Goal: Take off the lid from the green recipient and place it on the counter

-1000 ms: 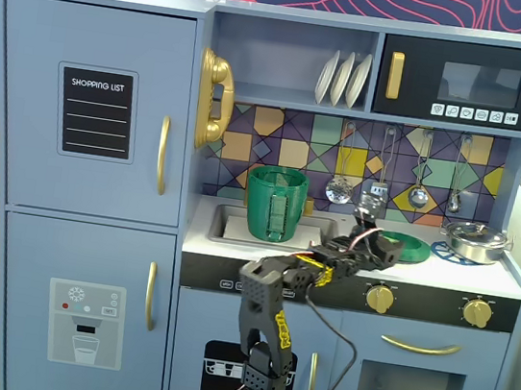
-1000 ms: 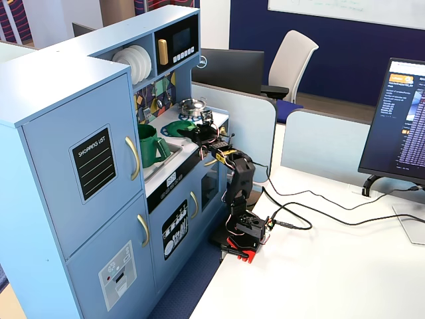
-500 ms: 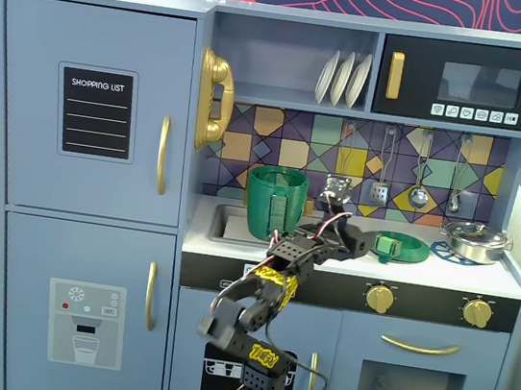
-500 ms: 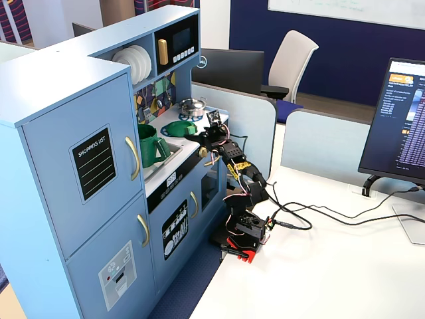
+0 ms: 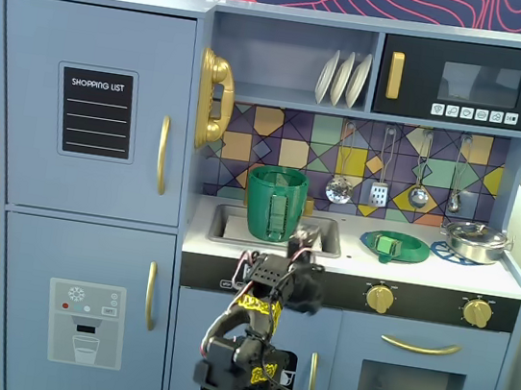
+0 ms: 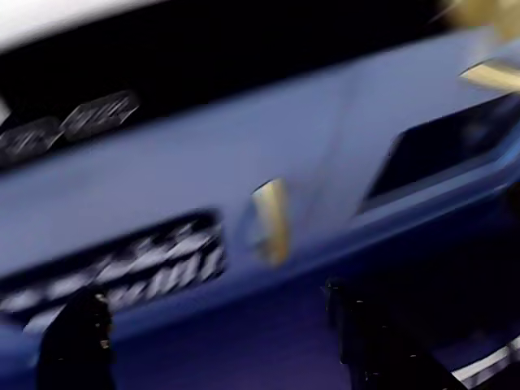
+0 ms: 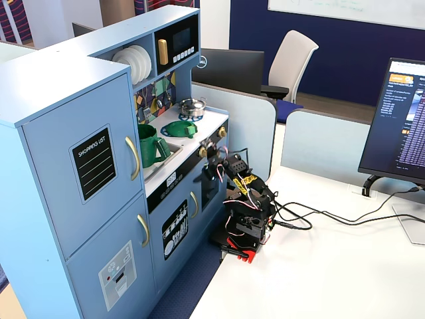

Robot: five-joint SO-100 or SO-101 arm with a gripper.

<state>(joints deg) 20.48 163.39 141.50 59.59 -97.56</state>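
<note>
The lid lies flat on the table, knob up, on the left burner ring, well apart from the pot, which stands open in the sink. A steel pan sits beyond the lid. The hand hangs below the table's front edge; whether it is apart or together I cannot tell, the wrist view being blurred.

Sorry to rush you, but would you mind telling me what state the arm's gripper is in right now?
Gripper: holding nothing; whether open or shut cannot be told. The lid lies on the counter.
</note>
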